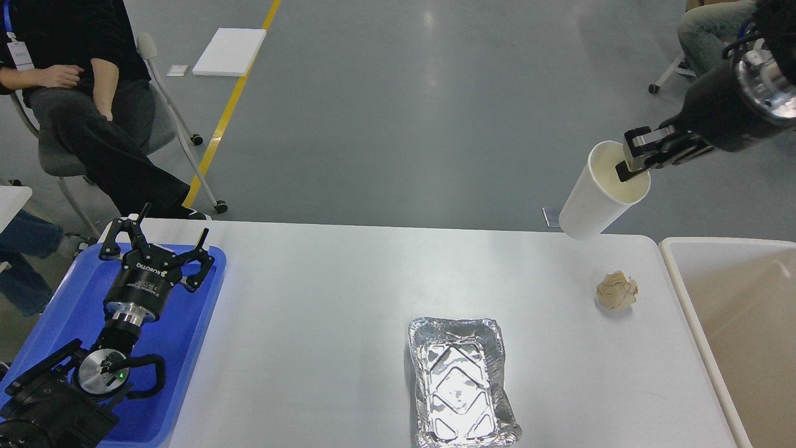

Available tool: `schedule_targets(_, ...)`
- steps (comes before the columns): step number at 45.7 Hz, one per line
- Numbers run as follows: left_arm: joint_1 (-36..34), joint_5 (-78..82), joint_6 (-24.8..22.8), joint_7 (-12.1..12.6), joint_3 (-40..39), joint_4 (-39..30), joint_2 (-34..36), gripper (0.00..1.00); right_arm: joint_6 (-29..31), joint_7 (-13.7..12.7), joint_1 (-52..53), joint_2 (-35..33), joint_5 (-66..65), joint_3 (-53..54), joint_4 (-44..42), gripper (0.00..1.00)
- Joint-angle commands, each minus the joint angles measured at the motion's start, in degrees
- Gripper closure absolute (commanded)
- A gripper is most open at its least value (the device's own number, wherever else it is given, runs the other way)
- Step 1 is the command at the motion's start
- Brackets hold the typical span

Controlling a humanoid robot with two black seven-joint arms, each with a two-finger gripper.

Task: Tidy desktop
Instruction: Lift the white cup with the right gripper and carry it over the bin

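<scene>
The white desktop fills the lower view. My right gripper is shut on the rim of a white paper cup and holds it tilted, high above the table's far right edge. A crumpled beige paper ball lies on the desktop at the right. An empty foil tray sits near the front middle. My left gripper is open and empty above the blue tray at the left.
A beige bin with a cream rim stands at the table's right end. People sit on wheeled chairs at the far left and far right. A white board lies on the floor.
</scene>
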Motion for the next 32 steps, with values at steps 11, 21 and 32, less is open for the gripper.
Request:
schedule_targets(11,0.0,0.0,0.0,0.0,0.0,0.0,0.0,0.01,3.5,-0.4,3.3,-5.8,-4.2,1.3,1.2,1.00)
schedule_targets(21,0.0,0.0,0.0,0.0,0.0,0.0,0.0,0.01,3.3,-0.4,-2.6,-10.8,-7.9,1.9,-1.6,1.00)
schedule_targets(32,0.0,0.0,0.0,0.0,0.0,0.0,0.0,0.01,2.6,0.0,-12.2,-17.5,-9.4,4.4,-11.2,1.00)
